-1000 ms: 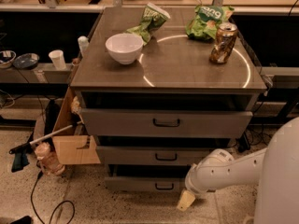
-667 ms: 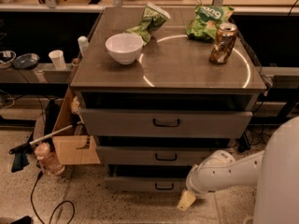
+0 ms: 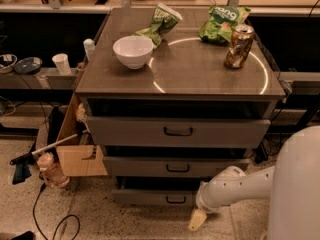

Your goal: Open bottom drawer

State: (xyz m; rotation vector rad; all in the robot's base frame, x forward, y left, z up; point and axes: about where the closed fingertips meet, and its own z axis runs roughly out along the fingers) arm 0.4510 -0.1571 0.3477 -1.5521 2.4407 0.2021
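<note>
The bottom drawer (image 3: 150, 197) is the lowest and narrowest of three grey drawer fronts in the cabinet, with a small black handle (image 3: 176, 200). A dark gap shows above its front. My gripper (image 3: 197, 219) is low near the floor, just right of and below the drawer's handle, at the end of my white arm (image 3: 235, 185), which comes in from the right. It is close to the drawer front's right end; I cannot tell whether it touches.
Middle drawer (image 3: 175, 167) and top drawer (image 3: 177, 132) sit above. On the cabinet top are a white bowl (image 3: 132, 51), two green chip bags (image 3: 161, 21) and a can (image 3: 239, 45). A cardboard box (image 3: 75, 146), bottle (image 3: 47, 168) and cable (image 3: 50, 219) lie at left.
</note>
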